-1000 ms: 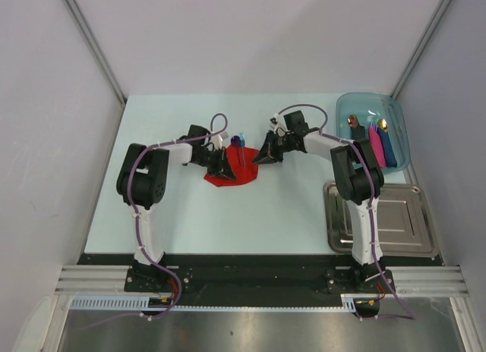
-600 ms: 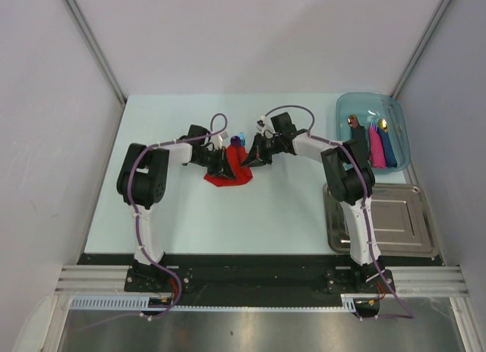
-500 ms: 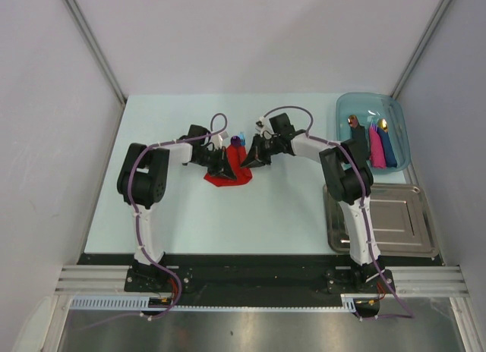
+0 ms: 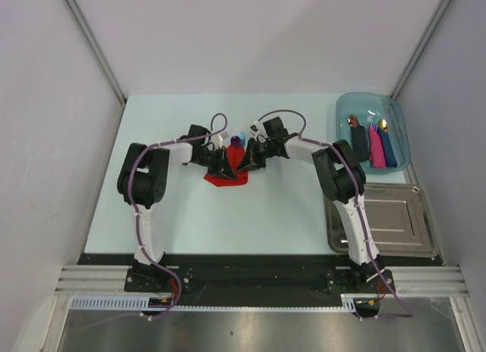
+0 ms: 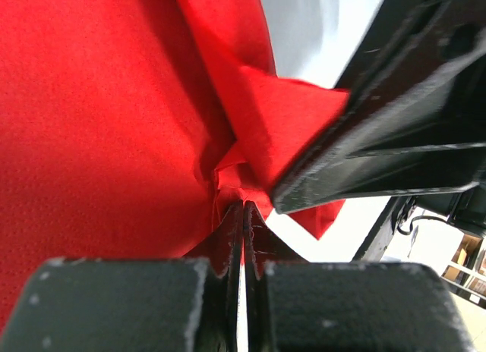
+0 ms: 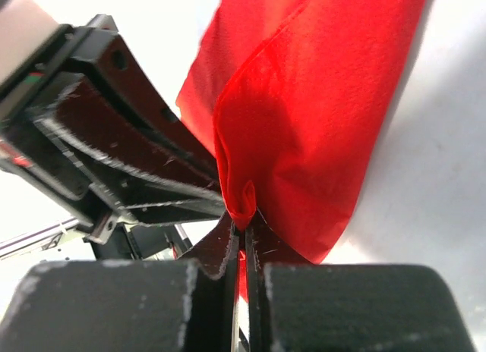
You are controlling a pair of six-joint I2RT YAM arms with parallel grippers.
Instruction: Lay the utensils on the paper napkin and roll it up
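Patience: with left tool [image 5: 243, 215] and right tool [image 6: 244, 219] each pinching crumpled red paper napkin [image 4: 228, 179], draw its 3 o'clock edge snugly over slim bright blue utensil [image 4: 241, 136] without tearing.

We went over all three views and can't make out any text, label, brand, number or sign anywhere.
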